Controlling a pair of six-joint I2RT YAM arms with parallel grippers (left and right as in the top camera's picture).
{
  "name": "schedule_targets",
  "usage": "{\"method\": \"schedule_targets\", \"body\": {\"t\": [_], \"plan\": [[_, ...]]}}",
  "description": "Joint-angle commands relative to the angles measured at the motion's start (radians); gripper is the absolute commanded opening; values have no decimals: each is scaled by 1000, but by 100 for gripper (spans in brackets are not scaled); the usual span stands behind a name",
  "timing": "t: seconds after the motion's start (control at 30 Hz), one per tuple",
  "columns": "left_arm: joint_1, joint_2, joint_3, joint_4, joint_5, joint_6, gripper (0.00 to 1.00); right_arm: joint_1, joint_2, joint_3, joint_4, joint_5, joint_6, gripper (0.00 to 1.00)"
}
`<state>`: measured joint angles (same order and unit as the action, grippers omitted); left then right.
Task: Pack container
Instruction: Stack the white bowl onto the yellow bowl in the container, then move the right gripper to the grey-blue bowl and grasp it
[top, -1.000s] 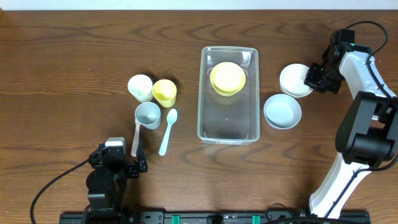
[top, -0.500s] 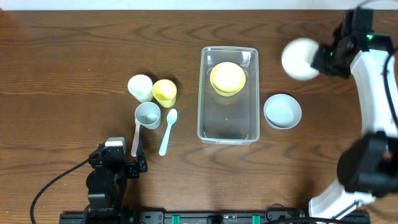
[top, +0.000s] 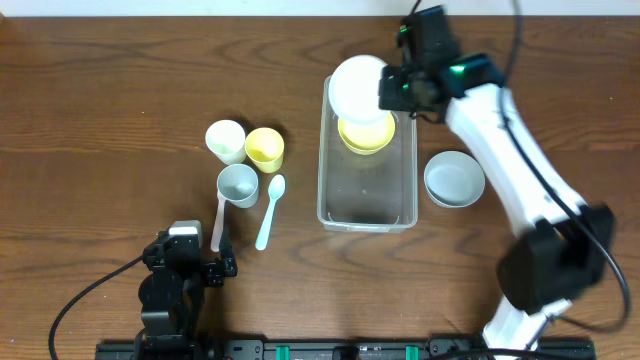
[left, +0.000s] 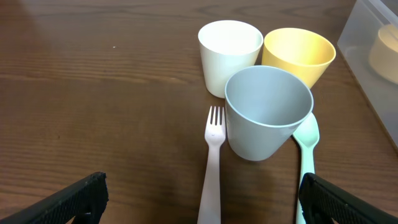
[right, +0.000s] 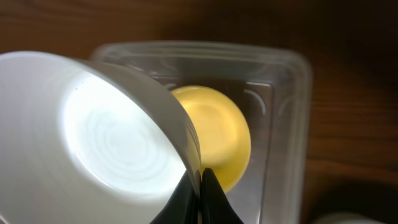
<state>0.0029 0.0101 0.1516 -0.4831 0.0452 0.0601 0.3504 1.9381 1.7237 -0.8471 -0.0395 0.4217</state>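
The clear rectangular container (top: 366, 195) stands mid-table with a yellow bowl (top: 366, 137) in its far end. My right gripper (top: 392, 92) is shut on the rim of a white bowl (top: 357, 88) and holds it above the container's far end, over the yellow bowl. In the right wrist view the white bowl (right: 93, 143) fills the left, pinched by my fingers (right: 200, 186), with the yellow bowl (right: 217, 134) and the container (right: 286, 93) below. My left gripper (left: 202, 199) is open and empty near the table's front, astride a white fork (left: 211, 168).
A grey-blue bowl (top: 454, 179) sits right of the container. A white cup (top: 226, 140), a yellow cup (top: 265, 148) and a grey-blue cup (top: 238, 185) cluster at the left, with the fork (top: 217, 220) and a pale green spoon (top: 270, 210) beside them.
My right arm has lifted the white bowl from the table's right side and swung it left, over the container's far end. The left arm has not moved.
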Motion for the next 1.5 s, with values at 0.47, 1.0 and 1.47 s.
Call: {"method": "schedule_targets", "body": {"t": [0.47,1.0,1.47], "plan": [[-2,-6,-6,-6,-1,7,98,-35,105,0,31,-28,10,13],[-2,-6,-6,-6,-1,7,98,-199,-285,2,-189,46,-60,24],[-2,-6,-6,-6,-2,7,98,-363,-217,-477,-106,58,-60,58]]}}
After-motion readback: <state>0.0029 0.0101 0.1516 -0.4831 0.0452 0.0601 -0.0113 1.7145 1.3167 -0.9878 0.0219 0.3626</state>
